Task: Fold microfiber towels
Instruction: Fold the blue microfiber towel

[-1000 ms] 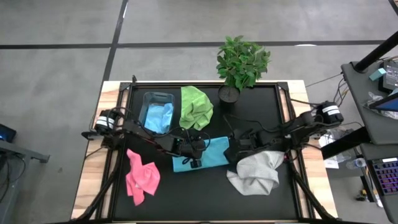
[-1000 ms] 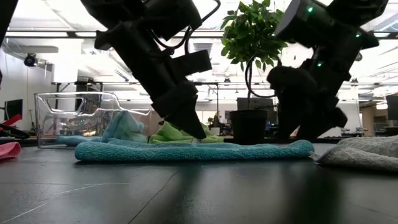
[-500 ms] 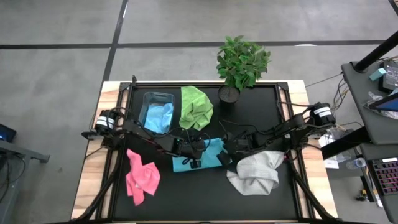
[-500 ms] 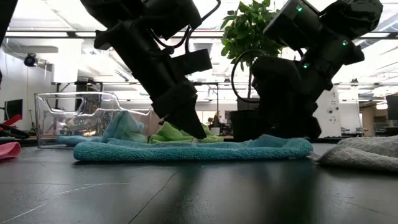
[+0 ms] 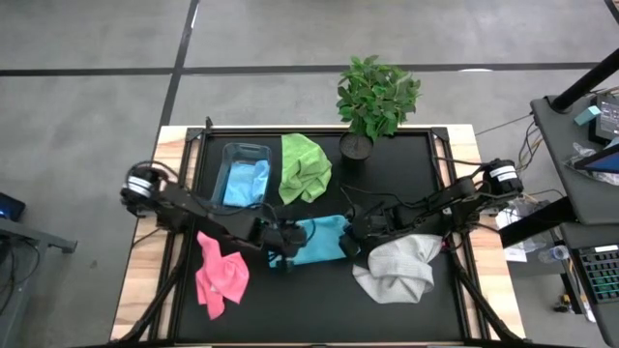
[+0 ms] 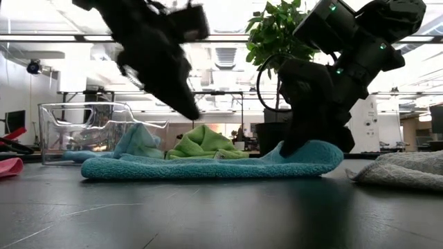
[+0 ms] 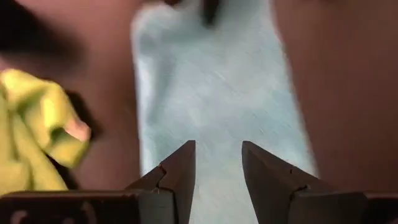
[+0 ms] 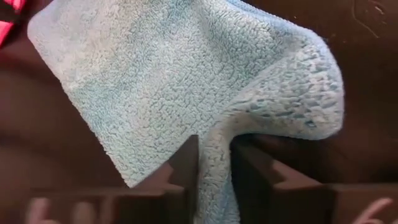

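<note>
Now we take the light blue towel as our landmark: it lies flat at mid-surface, long axis running left to right between the two arms. The right hand sits at its right end, fingers pinched together on that edge, which bunches up off the surface in the low view. The left hand hovers over the towel's left end, lifted clear in the low view, fingers apart with nothing between them.

We judge the coming move a fold of the right end over toward the left, along the long axis. The right hand is the one engaged; the left is near enough to pin the far end.

Room around the landmark:
- lime green towel just behind it, near but apart
- grey-white towel just off its right end, under the right arm; the likeliest thing to snag
- pink towel off its left end, apart
- second blue towel in the clear bin, behind and left
- potted plant further behind, well clear
</note>
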Robot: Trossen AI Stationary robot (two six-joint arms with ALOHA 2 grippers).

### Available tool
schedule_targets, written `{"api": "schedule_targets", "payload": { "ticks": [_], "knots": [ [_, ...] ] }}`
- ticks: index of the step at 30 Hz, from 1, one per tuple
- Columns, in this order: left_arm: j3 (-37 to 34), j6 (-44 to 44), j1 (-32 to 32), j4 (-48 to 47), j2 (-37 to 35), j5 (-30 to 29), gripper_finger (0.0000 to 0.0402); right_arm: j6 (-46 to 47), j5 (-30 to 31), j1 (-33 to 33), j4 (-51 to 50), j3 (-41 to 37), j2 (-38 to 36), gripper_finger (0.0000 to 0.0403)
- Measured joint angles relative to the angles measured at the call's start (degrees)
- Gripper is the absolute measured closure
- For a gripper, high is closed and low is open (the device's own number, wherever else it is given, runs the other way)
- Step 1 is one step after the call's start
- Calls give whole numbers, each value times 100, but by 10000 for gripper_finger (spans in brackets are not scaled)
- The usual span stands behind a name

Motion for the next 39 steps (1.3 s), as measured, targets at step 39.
{"api": "schedule_targets", "payload": {
  "ticks": [39],
  "knots": [
    [-1091,-100,-530,1526,448,665,286,110,102,2,-359,463,-497,390]
  ]
}}
